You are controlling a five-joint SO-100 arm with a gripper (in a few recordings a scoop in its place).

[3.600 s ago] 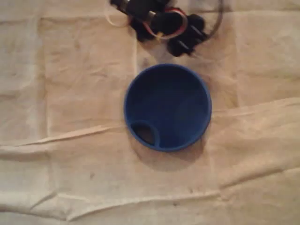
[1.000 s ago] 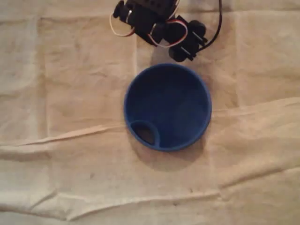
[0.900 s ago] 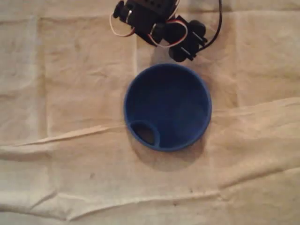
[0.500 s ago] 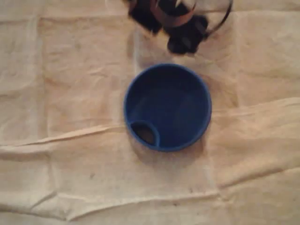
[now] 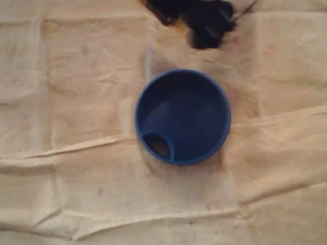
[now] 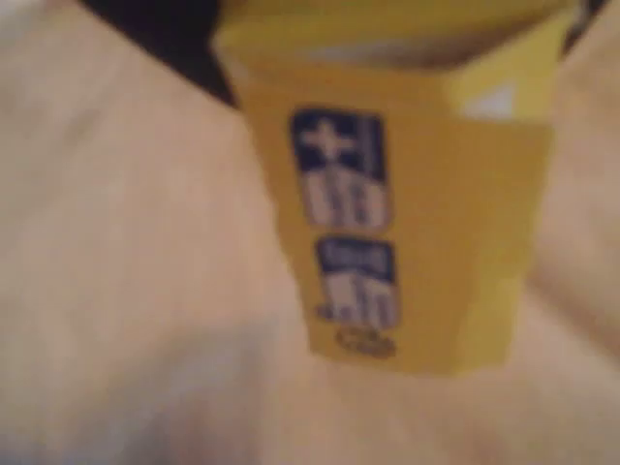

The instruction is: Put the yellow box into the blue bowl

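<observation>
The blue bowl (image 5: 190,109) sits upright in the middle of the cloth in the overhead view, with a small inner pocket (image 5: 157,145) at its lower left and nothing inside. My dark arm (image 5: 202,23) is a motion-blurred mass at the top edge, just above the bowl's rim. In the wrist view the yellow box (image 6: 407,232) with blue print hangs close to the camera from the top of the picture, held above the cloth. A dark part of the gripper (image 6: 170,39) shows beside the box's upper left; the fingertips are hidden.
A creased beige cloth (image 5: 76,168) covers the whole table, with raised folds running across below the bowl. The cloth to the left, right and below the bowl is bare.
The arm has pulled toward the top edge and gone blurry with motion; its wires and motors were sharp earlier. The bowl has not moved.
</observation>
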